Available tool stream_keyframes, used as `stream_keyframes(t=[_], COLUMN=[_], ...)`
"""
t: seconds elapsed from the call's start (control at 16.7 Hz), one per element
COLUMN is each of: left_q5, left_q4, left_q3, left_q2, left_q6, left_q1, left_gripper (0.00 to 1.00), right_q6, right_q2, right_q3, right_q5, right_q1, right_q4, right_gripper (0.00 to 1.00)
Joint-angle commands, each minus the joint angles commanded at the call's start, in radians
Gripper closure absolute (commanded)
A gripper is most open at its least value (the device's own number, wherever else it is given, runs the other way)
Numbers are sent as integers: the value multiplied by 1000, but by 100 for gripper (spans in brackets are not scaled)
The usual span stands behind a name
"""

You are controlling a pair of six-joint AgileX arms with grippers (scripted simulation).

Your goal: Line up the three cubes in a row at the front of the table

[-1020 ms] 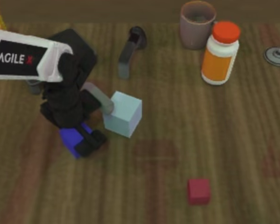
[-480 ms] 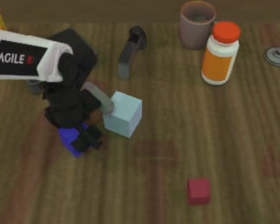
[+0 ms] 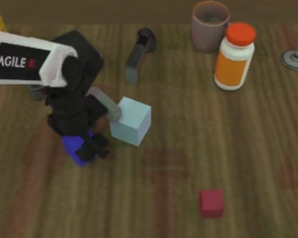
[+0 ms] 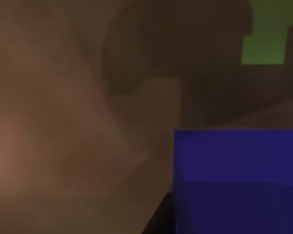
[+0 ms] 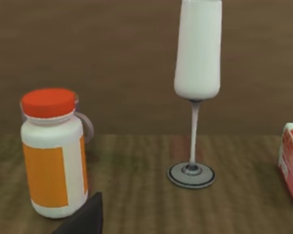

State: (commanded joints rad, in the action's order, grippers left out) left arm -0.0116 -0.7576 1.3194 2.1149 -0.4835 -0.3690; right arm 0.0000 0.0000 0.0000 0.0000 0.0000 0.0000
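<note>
Table [image 3: 228, 139]: one, brown wood grain with faint reddish squares; I see most of it from above.
Arms: one in view, my left, reaching in from the top view's left; my right arm appears in no view except a dark tip at the edge of its own wrist view.
Cubes: three, all seen from above.
Pale cube [image 3: 131, 120]: the largest, left of centre, just right of my left gripper.
Blue cube [image 3: 75, 148]: middle-sized, left side of the table, mostly hidden under my left gripper from above.
Red cube [image 3: 211, 203]: the smallest, alone near the front, right of centre, well apart from the other two.
Left gripper [image 3: 84, 148]: low over the blue cube, fingers pinching it from both sides.
Right gripper: out of sight, so I cannot tell its fingers.
Other things at the back: one bottle [image 3: 233, 55] with an orange cap, one mug [image 3: 209, 26], one glass [image 5: 195, 92], one dark grey curved piece [image 3: 138, 53].
Left wrist view only: the blue cube's face [image 4: 239, 180] close up, filling one corner.
Right wrist view only: the whole tall white glass, the bottle [image 5: 52, 156] side-on, and one red and white carton [image 5: 292, 163].
</note>
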Motion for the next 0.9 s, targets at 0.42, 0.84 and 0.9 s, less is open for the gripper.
stream_keyframes(t=[0.42,0.84,0.9], left_q5=[1,1,1], left_q4=[-194,-240,-242], left_q3=[104,129,132], left_q2=[-86,-107,-106], left_q6=[1,0,-4], left_q1=[14,11,-2], left_gripper=[100,100,100], right_q6=[0,0,0], right_q2=[0,0,0], right_q3=[0,0,0], right_q5=[0,0,0], right_q1=[0,0,0], right_q4=[0,0,0], right_gripper=[0,0,0])
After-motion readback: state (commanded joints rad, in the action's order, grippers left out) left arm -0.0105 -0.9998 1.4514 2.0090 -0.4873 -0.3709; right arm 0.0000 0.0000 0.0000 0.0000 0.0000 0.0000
